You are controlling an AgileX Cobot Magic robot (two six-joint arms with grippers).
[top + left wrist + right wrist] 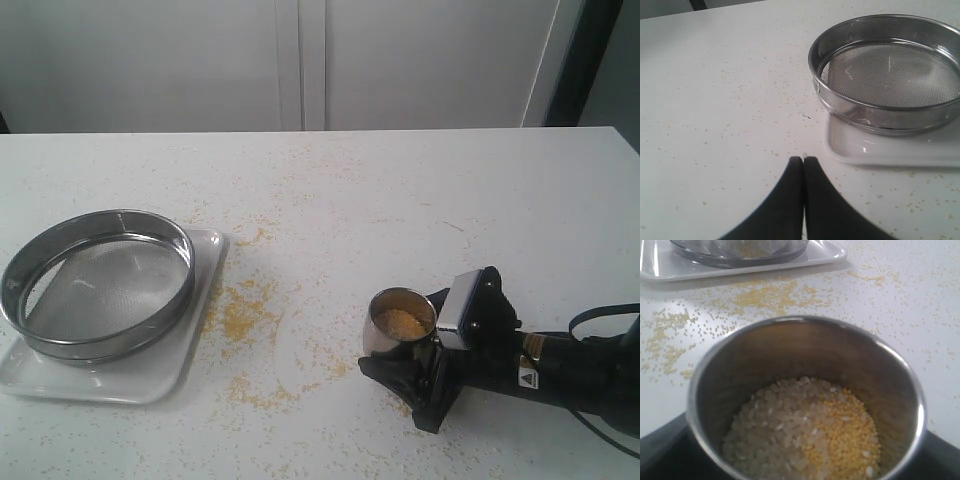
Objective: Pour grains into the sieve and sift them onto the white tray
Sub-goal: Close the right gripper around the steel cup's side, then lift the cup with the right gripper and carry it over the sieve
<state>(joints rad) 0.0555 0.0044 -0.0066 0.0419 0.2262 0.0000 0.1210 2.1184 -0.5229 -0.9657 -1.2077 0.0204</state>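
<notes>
Cup [385, 342] is being bracketed by the right hand [408, 340] on the bench [400, 190]. One jaw is sitting on either side of the steel cup. The hand is reaching in from about 4 o'clock in the exterior view. Whether the cup is actually being pinched cannot be told, because the contact is hidden behind the cup.

Grains [810, 430] are being held in the bottom of the cup, pale rice-like ones beside fine yellow ones. The cup is standing upright and nothing is being poured yet.

Sieve [100, 285] is sitting on the white tray [190, 350], well apart from the cup at roughly 9 o'clock from it. Its mesh is looking bare. Loose yellow specks [240, 315] are lying on the bench between the two.

Left hand [803, 165] is pressed together and holding nothing. It is parked near the tray edge, so it is the nearer hand to the sieve [890, 75].

Judgement: the coming move is being governed by that 9 o'clock offset. The cup is likely to be lifted and carried across over the ring before being tipped. The round ring has no long axis to line up with.
</notes>
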